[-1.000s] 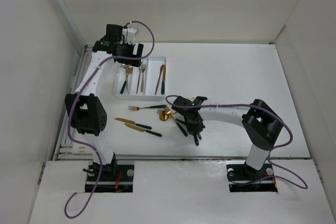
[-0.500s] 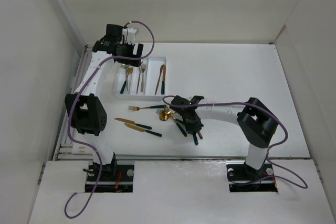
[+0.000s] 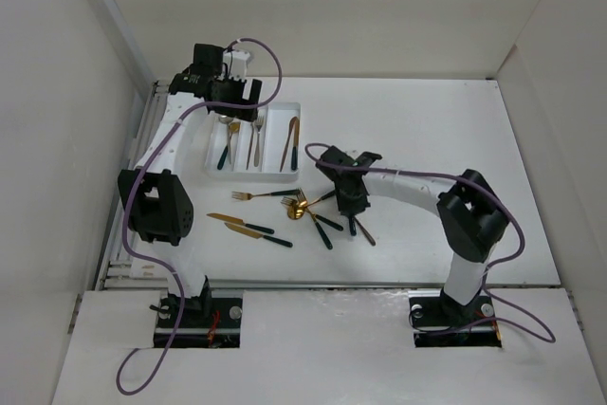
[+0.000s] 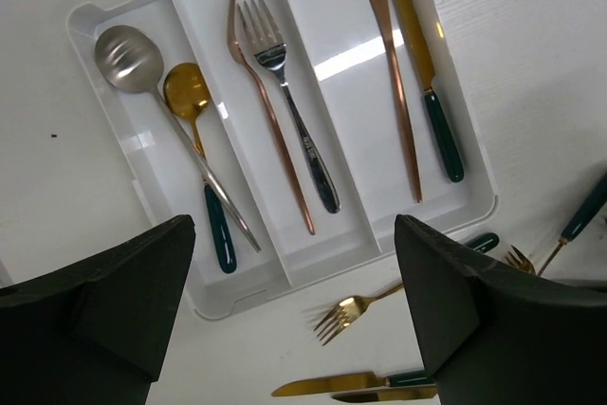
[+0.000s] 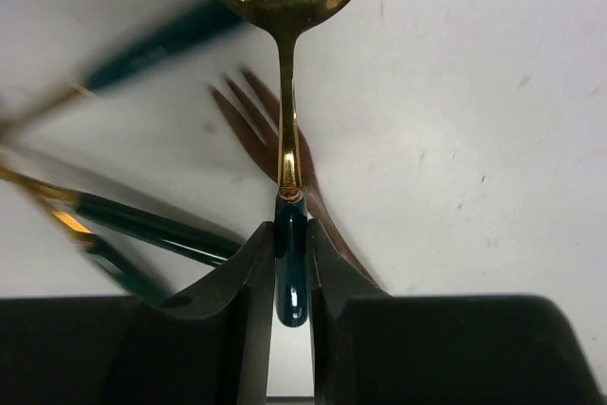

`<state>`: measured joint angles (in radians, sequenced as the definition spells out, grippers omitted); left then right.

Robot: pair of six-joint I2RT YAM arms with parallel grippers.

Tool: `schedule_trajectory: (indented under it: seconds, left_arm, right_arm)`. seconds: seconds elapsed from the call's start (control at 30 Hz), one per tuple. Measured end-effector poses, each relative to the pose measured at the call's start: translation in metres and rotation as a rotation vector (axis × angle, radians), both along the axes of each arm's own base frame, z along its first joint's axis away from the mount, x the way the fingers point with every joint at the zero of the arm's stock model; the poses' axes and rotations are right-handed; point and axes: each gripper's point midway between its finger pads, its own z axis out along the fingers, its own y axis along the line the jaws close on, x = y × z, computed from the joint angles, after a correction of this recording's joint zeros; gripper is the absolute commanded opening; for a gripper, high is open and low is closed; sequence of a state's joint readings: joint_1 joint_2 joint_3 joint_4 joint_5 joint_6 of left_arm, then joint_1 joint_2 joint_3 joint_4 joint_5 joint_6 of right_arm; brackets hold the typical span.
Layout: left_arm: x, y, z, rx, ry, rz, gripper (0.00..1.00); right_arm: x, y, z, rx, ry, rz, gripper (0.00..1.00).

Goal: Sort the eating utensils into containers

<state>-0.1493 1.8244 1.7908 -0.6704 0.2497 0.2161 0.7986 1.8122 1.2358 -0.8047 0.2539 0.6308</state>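
Readable text: none in any of the three views.
Silver fork [image 4: 294, 116]: a small dark stamp sits partway down its handle, seen from the left wrist; it is too small to make out as letters or numbers.
Where that fork lies: the middle compartment of the white tray [image 4: 285, 270].
Top view: the same stamp cannot be made out at all.

A robot lab cell (plain white panels [image 3: 313, 7]) enclosing a table [image 3: 427, 139].
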Motion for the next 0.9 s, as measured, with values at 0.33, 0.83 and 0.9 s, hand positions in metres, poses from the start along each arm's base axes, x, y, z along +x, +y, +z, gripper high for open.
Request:
schedule_trajectory:
  seconds: [0.33, 0.83, 0.9]
  left_arm:
    - [-0.029, -0.072, 0.008, -0.152, 0.034, -0.270, 0.84]
    - [-0.080, -0.143, 0.036, -0.429, 0.097, -0.570, 0.86]
    - [-0.082, -0.148, 0.038, -0.437, 0.096, -0.582, 0.86]
  right_arm:
    - [0.135, 0.052, 0.189, 0.414, -0.506, -0.142, 0.00]
    - [0.179, 0.101, 0.225, 0.665, -0.540, -0.198, 0.00]
    - [0.178, 0.104, 0.226, 0.678, -0.537, -0.197, 0.00]
